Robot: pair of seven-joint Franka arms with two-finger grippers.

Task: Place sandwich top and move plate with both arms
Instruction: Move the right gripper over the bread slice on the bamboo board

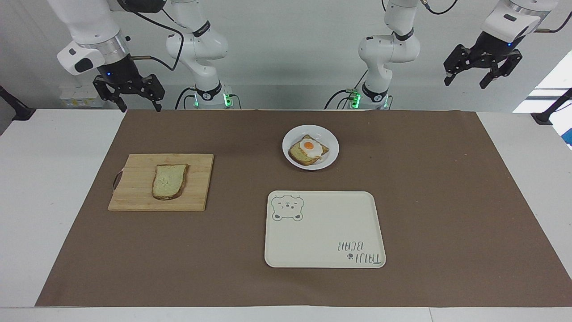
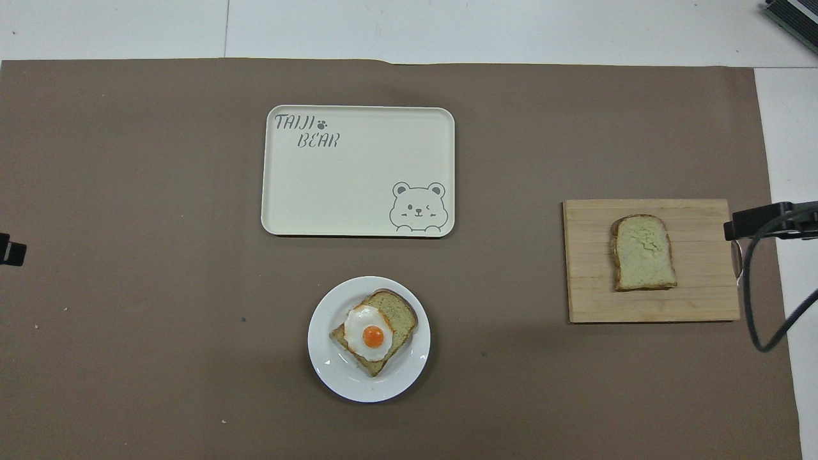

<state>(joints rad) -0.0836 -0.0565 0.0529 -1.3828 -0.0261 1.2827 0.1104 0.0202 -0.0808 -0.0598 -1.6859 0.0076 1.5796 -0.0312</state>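
On the wooden cutting board (image 1: 161, 181) toward the right arm's end of the table (image 1: 27, 179) lies the sandwich top (image 1: 169, 180), flat, rounded end pointing away from the robots. Judged light, soft and easily dented — best pinched gently across its two long crust edges, where the crust gives some stiffness; a hard squeeze would likely crush the crumb.

The plate (image 1: 292, 134) sits on the brown mat (image 1: 447, 201) midway between the two arm bases, nearer to the robots than the bear-printed tray (image 1: 326, 232). It carries a bread slice (image 2: 396, 310) topped with a fried egg (image 1: 309, 146). Plate looks stiff, smooth and probably slippery; rim is shallow, so take hold at two facing points of the rim and keep it level, or the egg may slide.

Right claw (image 1: 129, 94) hangs raised over the mat's side edge, by the board's handle end, fingers spread and pointing down, holding nothing — not touching the board. Left claw (image 1: 481, 67) is raised high over the table's left-arm end, tilted, likewise released and empty; that arm waits.
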